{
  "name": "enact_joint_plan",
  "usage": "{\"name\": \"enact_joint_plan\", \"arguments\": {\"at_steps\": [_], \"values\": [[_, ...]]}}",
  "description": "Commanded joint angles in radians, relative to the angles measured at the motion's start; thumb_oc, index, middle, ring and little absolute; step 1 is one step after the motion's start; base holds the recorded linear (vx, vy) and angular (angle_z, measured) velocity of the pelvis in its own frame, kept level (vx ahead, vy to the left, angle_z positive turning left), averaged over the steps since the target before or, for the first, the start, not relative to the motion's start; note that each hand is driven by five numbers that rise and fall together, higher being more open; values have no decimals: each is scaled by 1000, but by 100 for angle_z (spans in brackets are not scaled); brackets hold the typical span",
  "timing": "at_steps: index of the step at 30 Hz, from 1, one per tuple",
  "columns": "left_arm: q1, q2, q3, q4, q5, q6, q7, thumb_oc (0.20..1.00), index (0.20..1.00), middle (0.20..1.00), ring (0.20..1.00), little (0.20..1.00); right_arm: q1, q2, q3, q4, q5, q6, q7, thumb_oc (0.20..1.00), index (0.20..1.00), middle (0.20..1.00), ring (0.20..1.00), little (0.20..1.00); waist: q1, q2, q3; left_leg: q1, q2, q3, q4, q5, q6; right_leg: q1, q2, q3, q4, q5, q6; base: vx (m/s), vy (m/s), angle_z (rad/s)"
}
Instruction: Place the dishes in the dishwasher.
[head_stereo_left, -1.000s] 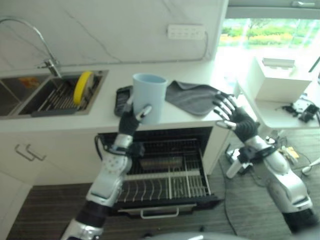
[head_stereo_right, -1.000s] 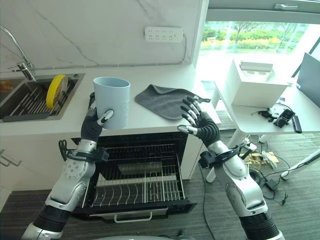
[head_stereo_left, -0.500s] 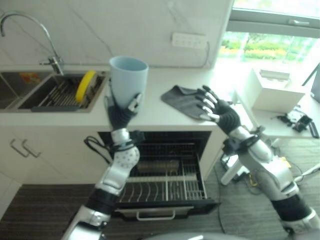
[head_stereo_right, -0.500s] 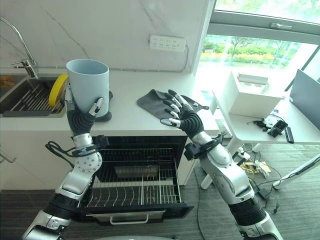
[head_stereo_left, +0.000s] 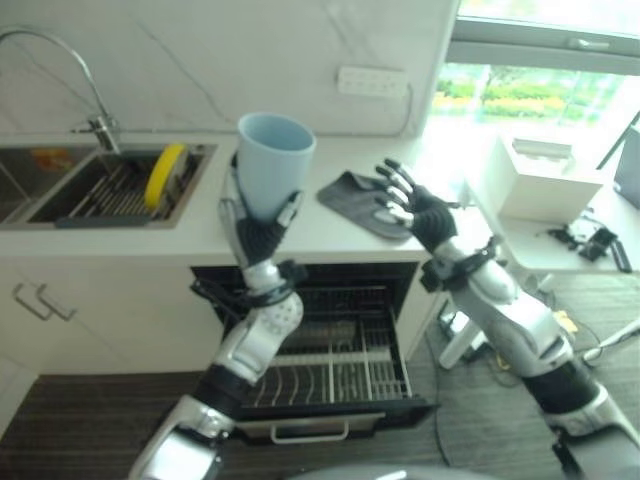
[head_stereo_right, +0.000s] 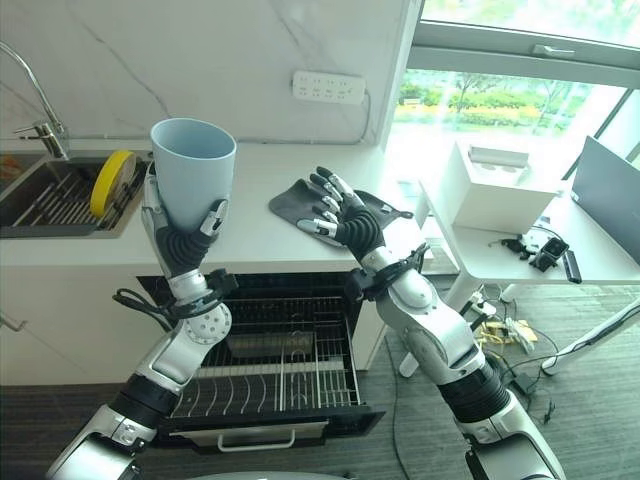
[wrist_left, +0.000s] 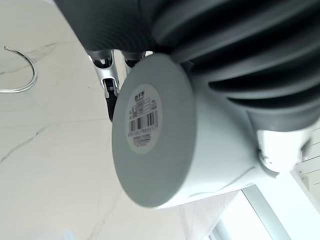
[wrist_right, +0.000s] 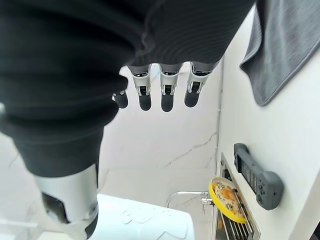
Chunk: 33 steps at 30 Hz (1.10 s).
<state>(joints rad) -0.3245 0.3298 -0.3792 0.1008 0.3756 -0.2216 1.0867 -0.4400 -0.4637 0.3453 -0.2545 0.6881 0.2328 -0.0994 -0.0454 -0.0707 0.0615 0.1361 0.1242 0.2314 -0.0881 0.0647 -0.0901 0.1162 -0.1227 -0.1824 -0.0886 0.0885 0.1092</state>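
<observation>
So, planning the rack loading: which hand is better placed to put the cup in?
Left: the left hand already grips the pale blue plastic cup above the open dishwasher rack; the right hand is open.

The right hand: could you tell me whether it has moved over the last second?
Yes. The right hand, fingers spread, has swung toward the robot's left, from past the grey cloth's right edge to over the cloth itself.

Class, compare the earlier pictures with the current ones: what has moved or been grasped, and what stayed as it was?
The left hand has kept hold of the blue cup, lifting it higher. The open right hand moved toward the cup, over the grey cloth. The yellow plate in the sink and the open dishwasher rack stayed put.
</observation>
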Motion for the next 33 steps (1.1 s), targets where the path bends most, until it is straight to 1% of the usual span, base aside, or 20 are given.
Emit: {"name": "enact_joint_plan", "arguments": {"at_steps": [1,6,17,26,33], "values": [[-83,28,-39,32,62,-43,-14,200,200,200,200,200,-118,37,-26,3,5,-26,-17,1000,1000,1000,1000,1000,20,-22,-13,1,68,-45,1,-33,-17,19,-52,1,1,-1,57,0,0,0],[-80,24,-70,49,21,-56,-59,200,200,200,200,200,-157,46,-13,12,8,0,-18,1000,1000,1000,1000,1000,31,-26,-17,0,68,-48,1,-36,-15,20,-52,-1,1,-3,57,0,0,0],[-75,17,-131,23,29,-71,-100,200,200,200,200,200,-212,113,23,31,93,10,-63,1000,1000,1000,1000,1000,53,-35,-11,1,67,-57,1,-42,-12,23,-50,-2,1,-4,56,7,-12,1],[-84,16,-174,10,37,-69,-96,200,200,200,200,200,-239,170,72,53,140,2,-101,1000,1000,1000,1000,1000,65,-37,-6,1,67,-62,1,-45,-9,23,-48,0,1,-3,56,8,-6,3],[-89,20,-186,11,41,-66,-96,200,200,200,200,200,-248,183,90,55,144,-10,-121,1000,1000,1000,1000,1000,69,-39,-4,3,67,-63,1,-47,-9,25,-48,-1,1,-3,58,0,0,0]]}}
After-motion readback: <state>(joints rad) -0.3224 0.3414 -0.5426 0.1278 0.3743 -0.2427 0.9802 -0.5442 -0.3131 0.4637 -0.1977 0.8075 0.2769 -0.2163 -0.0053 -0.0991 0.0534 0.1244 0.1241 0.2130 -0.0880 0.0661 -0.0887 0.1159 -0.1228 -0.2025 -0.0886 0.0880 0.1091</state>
